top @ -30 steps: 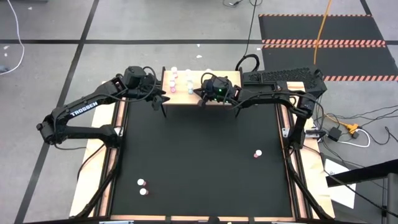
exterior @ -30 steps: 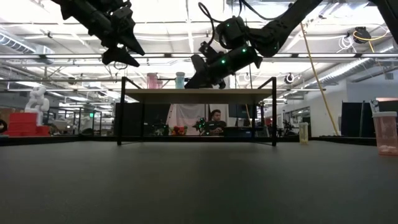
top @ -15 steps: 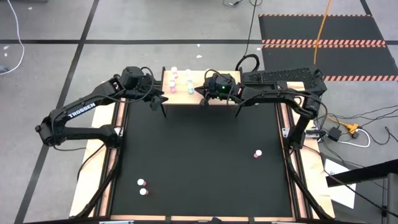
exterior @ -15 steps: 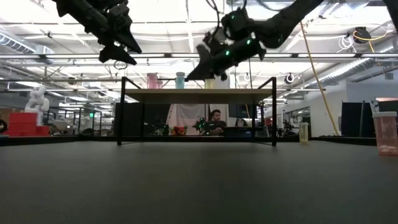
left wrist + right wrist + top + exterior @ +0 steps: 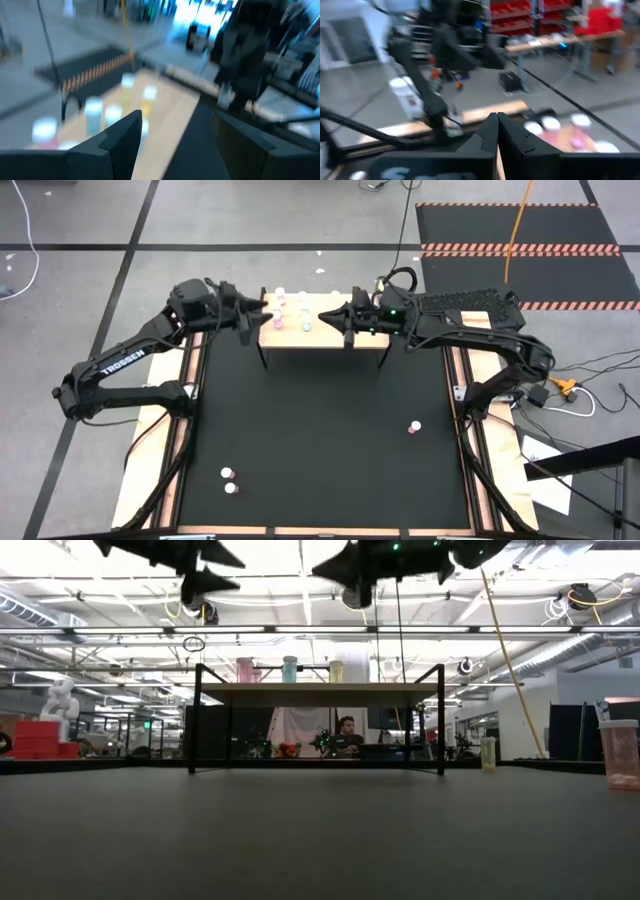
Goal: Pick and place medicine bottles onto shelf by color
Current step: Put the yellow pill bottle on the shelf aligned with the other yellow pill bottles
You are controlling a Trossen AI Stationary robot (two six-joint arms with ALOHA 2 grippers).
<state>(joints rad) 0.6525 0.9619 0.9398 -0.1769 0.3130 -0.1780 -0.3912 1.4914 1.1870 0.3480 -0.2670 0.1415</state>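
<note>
The shelf stands at the table's far edge, with several white-capped bottles upright on its board. The low view shows a pink, a blue and a yellow one. My left gripper hangs open and empty, high off the shelf's left end. My right gripper is shut and empty, high over the shelf's middle. Both point roughly level toward each other. Three pink bottles stand on the black mat: two near left, one right.
The black mat is bordered by wooden strips left and right. In the low view a pink bottle shows close at the right, and a yellowish one stands farther back. A person sits in the room beyond the shelf.
Both grippers have risen from just above the shelf. The left has drawn back toward the table's left, the right toward the table's right. The right gripper has tipped from slanting down to about level. The yellow bottle it hid now shows standing on the shelf.
</note>
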